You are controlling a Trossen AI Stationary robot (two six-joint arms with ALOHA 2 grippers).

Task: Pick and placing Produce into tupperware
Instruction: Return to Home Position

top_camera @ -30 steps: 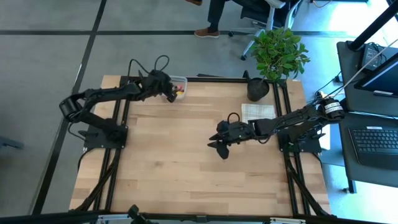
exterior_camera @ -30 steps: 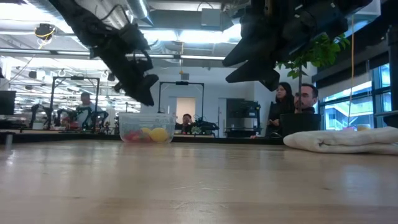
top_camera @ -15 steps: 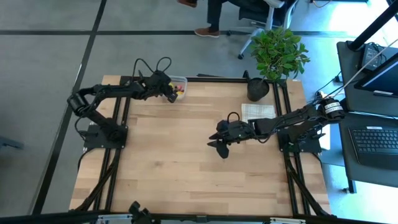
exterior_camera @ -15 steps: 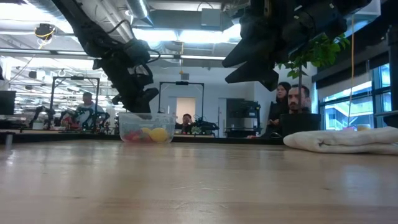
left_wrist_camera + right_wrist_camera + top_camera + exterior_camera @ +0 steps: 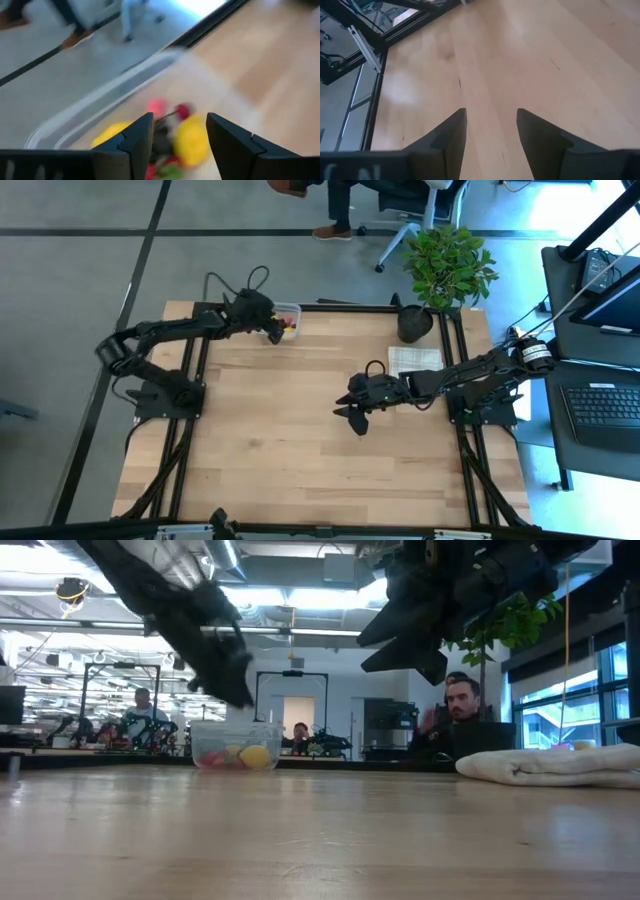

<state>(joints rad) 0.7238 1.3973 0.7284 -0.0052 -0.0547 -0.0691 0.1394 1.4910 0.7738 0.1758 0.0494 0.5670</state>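
The tupperware (image 5: 288,318) is a small clear tub standing on its base at the table's far left edge. It holds the produce: yellow pieces (image 5: 191,140), a pink berry (image 5: 156,106) and dark berries (image 5: 162,142). In the low view, yellow and red pieces (image 5: 240,755) show through the tub's wall. My left gripper (image 5: 177,122) hangs open just above the tub, pointing slantwise down into it, with nothing between its fingers. My right gripper (image 5: 352,420) hovers open over the bare middle of the table (image 5: 490,117).
A white checked cloth (image 5: 413,360) lies at the far right of the table, beside a black plant pot (image 5: 414,323) with a green plant (image 5: 450,262). A laptop (image 5: 605,405) sits off the right edge. People (image 5: 462,705) sit beyond the far edge.
My left gripper dipped toward the tub's rim, then rose again to about its earlier height, still over the tub. The right arm kept still.
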